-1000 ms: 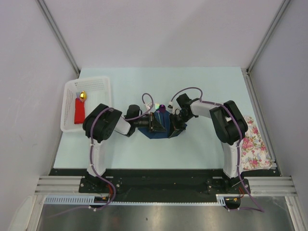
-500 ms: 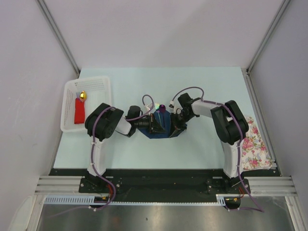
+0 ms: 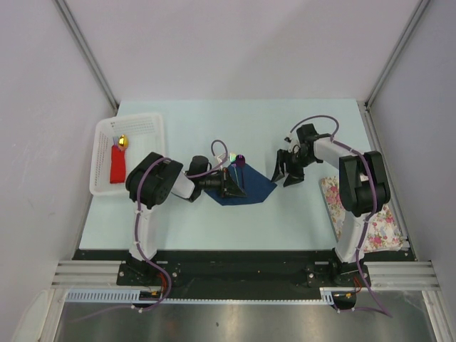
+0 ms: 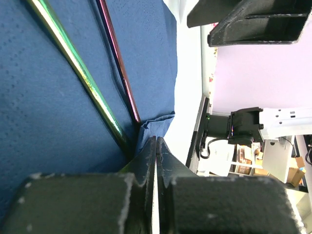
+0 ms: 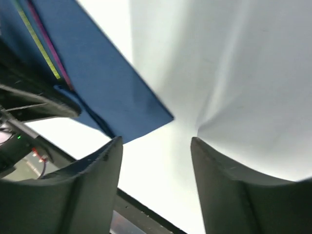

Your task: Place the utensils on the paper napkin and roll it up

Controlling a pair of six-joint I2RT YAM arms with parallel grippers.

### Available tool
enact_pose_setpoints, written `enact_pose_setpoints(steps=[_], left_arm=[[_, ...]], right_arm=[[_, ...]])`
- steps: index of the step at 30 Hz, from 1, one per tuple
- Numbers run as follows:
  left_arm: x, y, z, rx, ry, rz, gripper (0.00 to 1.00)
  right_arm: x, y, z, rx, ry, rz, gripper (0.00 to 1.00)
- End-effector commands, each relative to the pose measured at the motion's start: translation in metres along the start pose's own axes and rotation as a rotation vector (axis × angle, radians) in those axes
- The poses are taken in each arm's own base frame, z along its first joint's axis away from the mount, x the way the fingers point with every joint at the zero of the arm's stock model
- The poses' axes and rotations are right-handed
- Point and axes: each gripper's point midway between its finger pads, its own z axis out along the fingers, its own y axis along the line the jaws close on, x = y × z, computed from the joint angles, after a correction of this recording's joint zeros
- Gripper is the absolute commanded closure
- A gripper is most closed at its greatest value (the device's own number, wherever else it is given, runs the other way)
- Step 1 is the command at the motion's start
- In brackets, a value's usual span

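The navy paper napkin (image 3: 253,187) lies at the table's middle, its right corner flat on the surface. Two utensils rest on it, a green-gold one (image 4: 80,70) and a purple one (image 4: 118,68), their shiny ends (image 3: 239,159) sticking out past the far edge. My left gripper (image 3: 232,187) sits low over the napkin's left part. It is shut (image 4: 156,142), and a raised fold of the napkin's edge (image 4: 148,127) runs into its tips. My right gripper (image 3: 286,173) hangs open to the right of the napkin, nothing between its fingers (image 5: 92,190); the napkin's corner (image 5: 122,97) lies ahead of it.
A white basket (image 3: 139,122) stands at the left with a red flat object and gold spoon (image 3: 117,162) inside. A white floral cloth (image 3: 370,214) lies at the right edge beside the right arm. Grey walls close in both sides.
My right gripper opened and drew back to the right, off the napkin, whose right side now lies flat. The left jaws closed fully at the napkin's edge.
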Motion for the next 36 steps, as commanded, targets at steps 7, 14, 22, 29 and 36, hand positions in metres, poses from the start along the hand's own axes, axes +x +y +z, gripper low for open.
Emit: enact_pose_setpoints(steps=[7, 14, 22, 29, 36], left_arm=[[-0.005, 0.01, 0.002, -0.02, -0.013, 0.026, 0.99], [-0.005, 0.011, 0.001, -0.021, -0.012, 0.023, 0.99], [-0.006, 0.009, 0.001, -0.014, -0.015, 0.025, 0.99], [-0.007, 0.008, 0.001, -0.008, -0.016, 0.025, 0.99], [-0.007, 0.008, 0.0, -0.007, -0.02, 0.025, 0.99]], right_arm=[[0.008, -0.003, 0.038, -0.049, 0.089, 0.05, 0.33], [0.008, 0.036, 0.053, -0.338, 0.156, 0.127, 0.42], [0.008, 0.081, 0.027, -0.568, 0.163, 0.123, 0.46], [0.022, 0.096, 0.013, -0.625, 0.211, 0.158, 0.18], [0.047, 0.1, 0.005, -0.651, 0.288, 0.185, 0.13]])
